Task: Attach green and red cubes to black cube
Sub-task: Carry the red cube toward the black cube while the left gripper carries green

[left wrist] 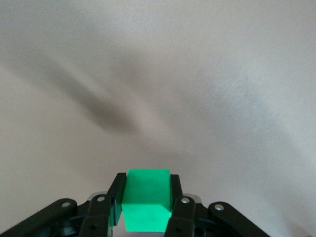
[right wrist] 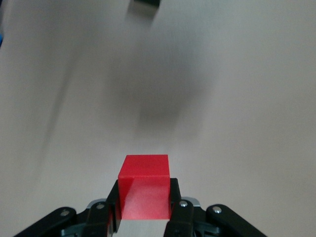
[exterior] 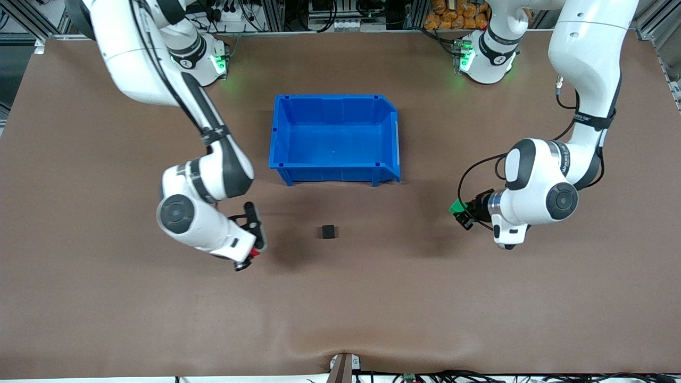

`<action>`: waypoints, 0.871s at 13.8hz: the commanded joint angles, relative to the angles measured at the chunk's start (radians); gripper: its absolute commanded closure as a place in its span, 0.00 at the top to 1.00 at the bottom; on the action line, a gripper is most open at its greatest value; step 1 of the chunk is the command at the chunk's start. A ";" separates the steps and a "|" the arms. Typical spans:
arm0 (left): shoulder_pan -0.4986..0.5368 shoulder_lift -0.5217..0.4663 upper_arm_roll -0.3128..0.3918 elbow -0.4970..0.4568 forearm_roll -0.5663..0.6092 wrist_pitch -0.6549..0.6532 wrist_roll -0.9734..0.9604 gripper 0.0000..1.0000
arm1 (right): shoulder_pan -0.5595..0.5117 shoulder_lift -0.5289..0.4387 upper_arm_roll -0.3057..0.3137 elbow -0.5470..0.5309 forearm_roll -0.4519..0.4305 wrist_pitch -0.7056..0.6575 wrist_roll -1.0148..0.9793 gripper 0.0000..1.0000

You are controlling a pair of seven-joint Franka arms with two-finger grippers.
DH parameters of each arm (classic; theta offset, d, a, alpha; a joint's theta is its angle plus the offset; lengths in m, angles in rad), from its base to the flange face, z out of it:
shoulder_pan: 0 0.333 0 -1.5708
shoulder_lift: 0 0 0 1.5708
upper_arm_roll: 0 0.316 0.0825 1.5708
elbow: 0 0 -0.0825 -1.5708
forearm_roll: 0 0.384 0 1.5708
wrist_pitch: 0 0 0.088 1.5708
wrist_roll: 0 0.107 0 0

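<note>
The black cube point(exterior: 328, 231) sits alone on the brown desk point(exterior: 340, 308), nearer the front camera than the blue bin point(exterior: 334, 139). The left gripper point(exterior: 458, 208) hangs over the desk toward the left arm's end, jaws clamped on the green cube point(left wrist: 146, 200). The right gripper point(exterior: 254, 254) hangs over the desk toward the right arm's end, jaws clamped on the red cube point(right wrist: 144, 185).

A robotics lab: two white arms bolted to a brown-covered counter point(exterior: 106, 298), aluminium framing point(exterior: 298, 16) and tangled cables point(exterior: 479, 376) along the counter's edges.
</note>
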 commanded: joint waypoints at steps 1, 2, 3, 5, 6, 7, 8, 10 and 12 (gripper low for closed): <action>-0.010 0.051 0.001 0.085 -0.047 -0.005 -0.064 0.00 | 0.045 0.027 -0.009 0.030 0.011 -0.005 0.088 0.00; -0.019 0.066 0.001 0.110 -0.074 -0.004 -0.081 0.00 | 0.074 0.038 -0.009 0.032 0.007 -0.005 0.151 0.00; -0.025 0.086 0.001 0.136 -0.108 -0.004 -0.107 0.00 | 0.096 0.049 -0.011 0.032 0.004 -0.004 0.217 0.00; -0.035 0.128 0.001 0.166 -0.140 -0.004 -0.165 0.00 | 0.125 0.079 -0.012 0.038 -0.001 -0.002 0.314 0.00; -0.038 0.155 0.001 0.188 -0.142 -0.002 -0.199 0.00 | 0.137 0.107 -0.015 0.067 -0.004 -0.005 0.345 0.00; -0.054 0.186 0.002 0.218 -0.139 0.002 -0.220 0.00 | 0.149 0.134 -0.015 0.096 -0.018 -0.007 0.369 0.00; -0.068 0.209 0.002 0.235 -0.140 0.004 -0.234 0.00 | 0.159 0.151 -0.015 0.113 -0.038 -0.007 0.400 0.00; -0.076 0.240 0.002 0.252 -0.142 0.042 -0.279 0.00 | 0.186 0.179 -0.015 0.145 -0.074 -0.007 0.460 0.00; -0.097 0.260 0.002 0.252 -0.144 0.080 -0.283 0.00 | 0.202 0.204 -0.017 0.171 -0.091 -0.007 0.489 0.00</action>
